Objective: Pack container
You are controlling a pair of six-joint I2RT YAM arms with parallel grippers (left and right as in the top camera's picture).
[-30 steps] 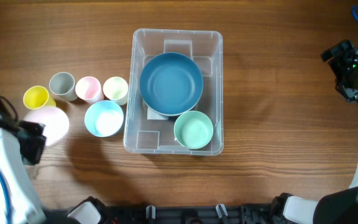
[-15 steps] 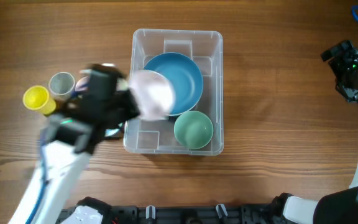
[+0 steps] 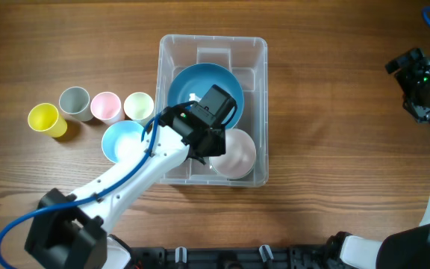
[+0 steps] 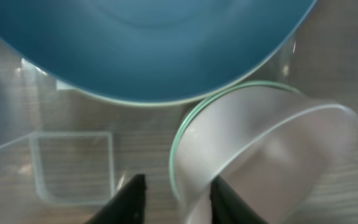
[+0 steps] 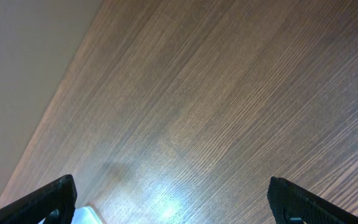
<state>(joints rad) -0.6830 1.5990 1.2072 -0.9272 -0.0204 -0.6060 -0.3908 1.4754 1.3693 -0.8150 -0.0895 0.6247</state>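
A brown wood-grain worktop (image 3: 334, 187) fills the overhead view, and the container (image 3: 213, 43) sits on it just above the middle of the frame, long side running top to bottom. Inside, a big blue bowl (image 3: 192, 86) takes the upper part. At the lower right corner a pale pink bowl (image 3: 237, 153) rests tilted in a green bowl, of which only the rim (image 4: 174, 155) shows in the left wrist view.

The left fingers (image 4: 133, 199) hang over that corner. They are apart, straddling the pink bowl's wall, and I see no pinch on it. At the right edge of the frame the right fingers (image 5: 55, 198) are spread wide over bare wood, well apart from everything.

To the left of the container a yellow cup (image 3: 43, 118), a grey cup (image 3: 74, 101), a pink cup (image 3: 106, 106), a cream cup (image 3: 138, 106) and a light blue bowl (image 3: 122, 142) are left to pack.

The container looks like thin, clear plastic, so I would judge it light, fairly stiff at the rounded corners and springy along the long walls. It also looks slick (that glossy sort of plastic usually is). The rolled rim at a short end seems the safest place to take hold.
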